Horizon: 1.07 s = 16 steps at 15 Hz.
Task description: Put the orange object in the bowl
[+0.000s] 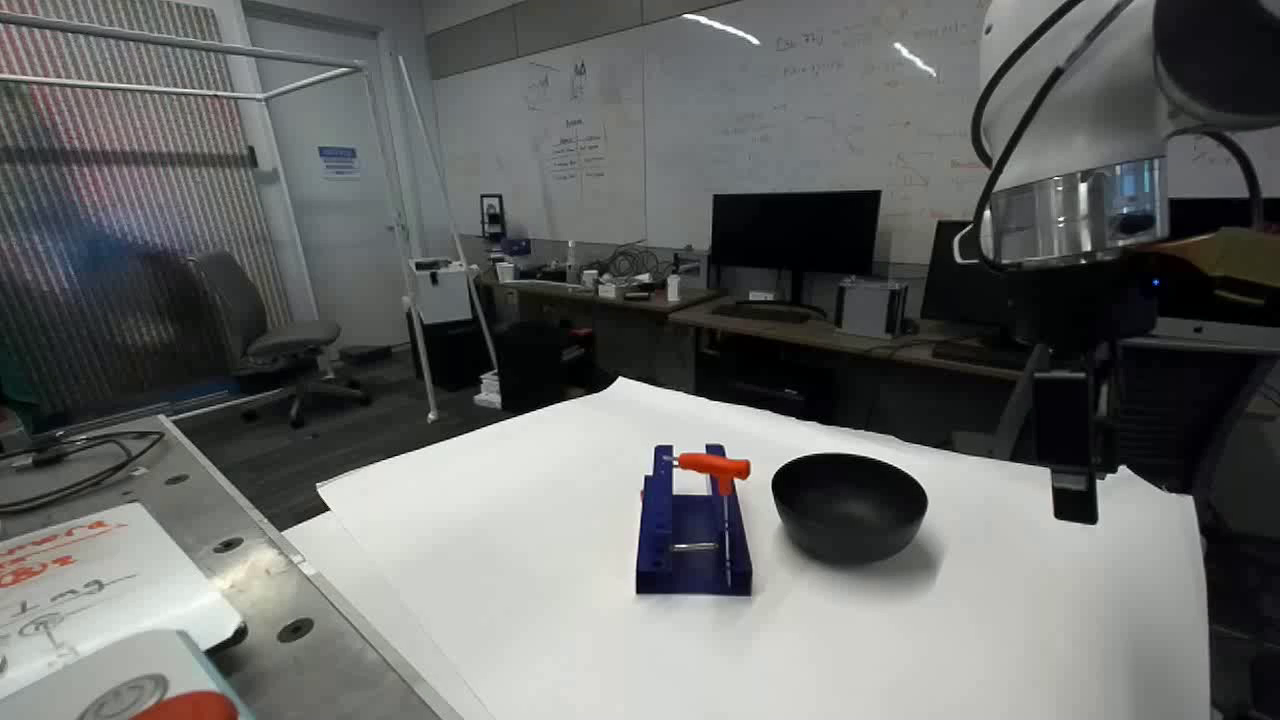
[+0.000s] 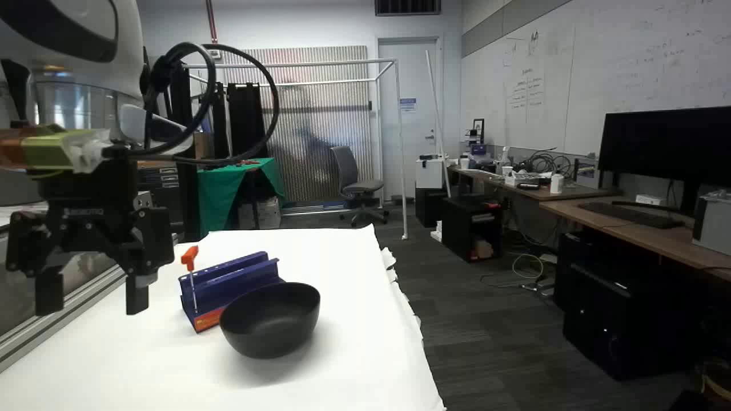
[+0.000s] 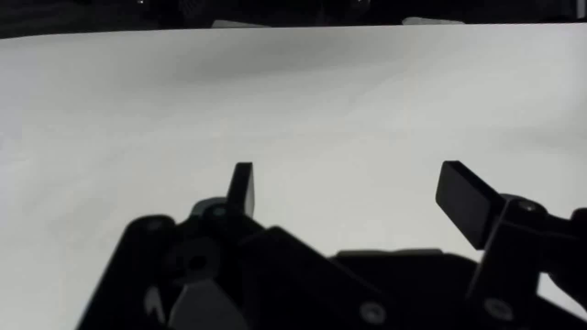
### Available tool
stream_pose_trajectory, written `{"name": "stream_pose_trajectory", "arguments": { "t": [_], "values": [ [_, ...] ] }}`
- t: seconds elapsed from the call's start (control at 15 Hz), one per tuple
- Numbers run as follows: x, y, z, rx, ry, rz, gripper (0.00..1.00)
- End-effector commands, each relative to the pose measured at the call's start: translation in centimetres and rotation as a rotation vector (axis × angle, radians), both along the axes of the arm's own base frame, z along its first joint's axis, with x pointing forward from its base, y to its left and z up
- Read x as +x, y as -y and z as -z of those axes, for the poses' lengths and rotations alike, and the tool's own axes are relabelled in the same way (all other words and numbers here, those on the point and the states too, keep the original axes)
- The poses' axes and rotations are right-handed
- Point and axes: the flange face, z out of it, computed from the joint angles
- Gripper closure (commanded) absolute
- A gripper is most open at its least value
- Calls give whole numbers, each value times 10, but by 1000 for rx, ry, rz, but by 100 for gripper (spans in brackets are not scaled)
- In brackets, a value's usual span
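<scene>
Over at the left in an exterior view, the Robotiq gripper [image 2: 98, 301] is hanging above the white-covered table [image 2: 131, 365], jaws wide apart, gripping only air. Next along, the orange T-handled tool [image 2: 189, 258] is standing upright at one end of the dark blue block [image 2: 231, 287]. The black bowl [image 2: 269, 322] is sitting just beside the block; farther right, a monitor [image 2: 662, 145] is standing on a desk [image 2: 634, 231].

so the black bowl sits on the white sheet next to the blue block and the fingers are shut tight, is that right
Not quite: the fingers are not shut. The wrist view shows them wide apart, with the white sheet visible in the gap. The black bowl does sit on that sheet next to the blue block.
</scene>
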Motion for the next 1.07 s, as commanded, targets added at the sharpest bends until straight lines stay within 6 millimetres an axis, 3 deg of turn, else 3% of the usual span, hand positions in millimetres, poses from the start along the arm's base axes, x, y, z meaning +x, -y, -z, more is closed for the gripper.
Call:
{"name": "stream_pose_trajectory", "arguments": {
  "t": [0.0,0.33,0.47,0.67,1.0],
  "values": [
    [1,0,-2,0,3,0,0],
    [3,-1,-7,2,14,-1,0],
    [36,-5,-1,-4,38,2,0],
    [94,-26,3,-10,100,-58,0],
    [169,-60,13,-8,95,-190,0]
  ]
}}
